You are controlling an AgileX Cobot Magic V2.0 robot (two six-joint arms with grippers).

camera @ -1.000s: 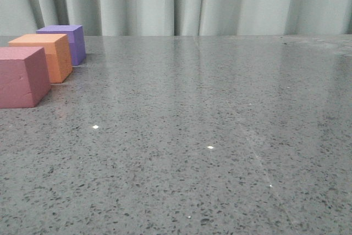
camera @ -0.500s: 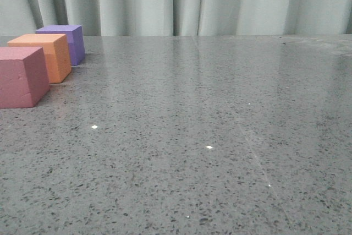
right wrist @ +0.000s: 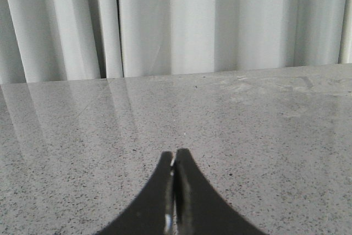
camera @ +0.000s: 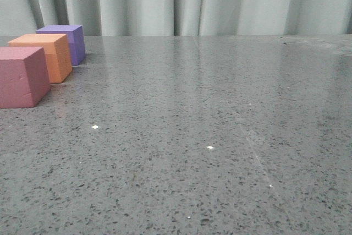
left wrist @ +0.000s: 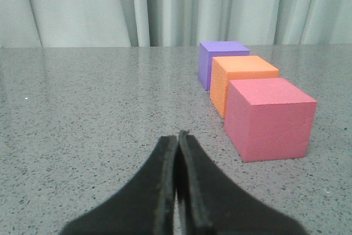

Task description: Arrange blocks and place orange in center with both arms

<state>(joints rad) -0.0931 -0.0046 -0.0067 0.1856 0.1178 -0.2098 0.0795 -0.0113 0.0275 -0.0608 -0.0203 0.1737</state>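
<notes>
Three foam cubes stand in a row at the far left of the table in the front view: the pink-red cube (camera: 21, 76) nearest, the orange cube (camera: 45, 56) in the middle, the purple cube (camera: 65, 42) farthest. In the left wrist view the same row shows the pink-red cube (left wrist: 269, 118), the orange cube (left wrist: 241, 81) and the purple cube (left wrist: 220, 61). My left gripper (left wrist: 177, 136) is shut and empty, low over the table, short of the pink-red cube and to its side. My right gripper (right wrist: 175, 154) is shut and empty over bare table, with no cube in its view. Neither gripper shows in the front view.
The grey speckled stone table (camera: 209, 130) stretches wide to the right of the cubes. A pale pleated curtain (camera: 181, 1) hangs behind the table's far edge.
</notes>
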